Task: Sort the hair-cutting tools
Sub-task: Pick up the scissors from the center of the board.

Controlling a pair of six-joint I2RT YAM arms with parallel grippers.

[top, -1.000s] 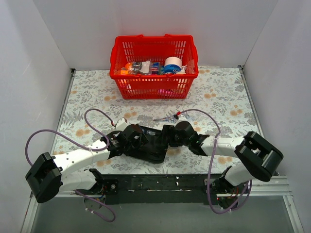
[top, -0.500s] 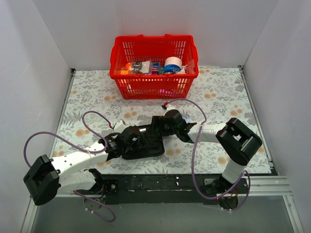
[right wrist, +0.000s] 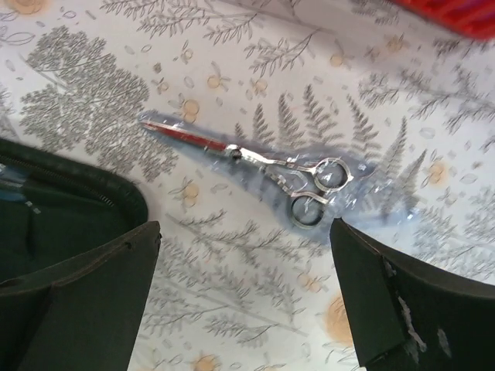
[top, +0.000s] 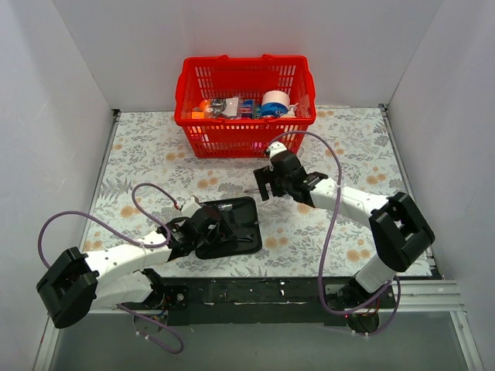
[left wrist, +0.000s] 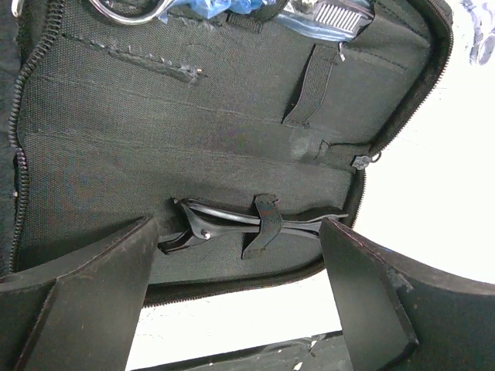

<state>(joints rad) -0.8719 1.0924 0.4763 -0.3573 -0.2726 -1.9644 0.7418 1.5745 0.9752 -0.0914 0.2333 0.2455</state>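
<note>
Floral tablecloth (right wrist: 93, 108), scissors (right wrist: 236, 152) lying flat — below the right tool (right wrist: 244, 232), its fingers spread wide, not touching.

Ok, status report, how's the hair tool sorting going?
Right gripper open, over scissors on the table. Left gripper open, over pouch, black clip strapped inside. Nothing in the way.

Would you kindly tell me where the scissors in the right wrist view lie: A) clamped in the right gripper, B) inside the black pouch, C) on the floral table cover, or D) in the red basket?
C: the scissors lie flat on the floral table cover, beside the black pouch.
</note>
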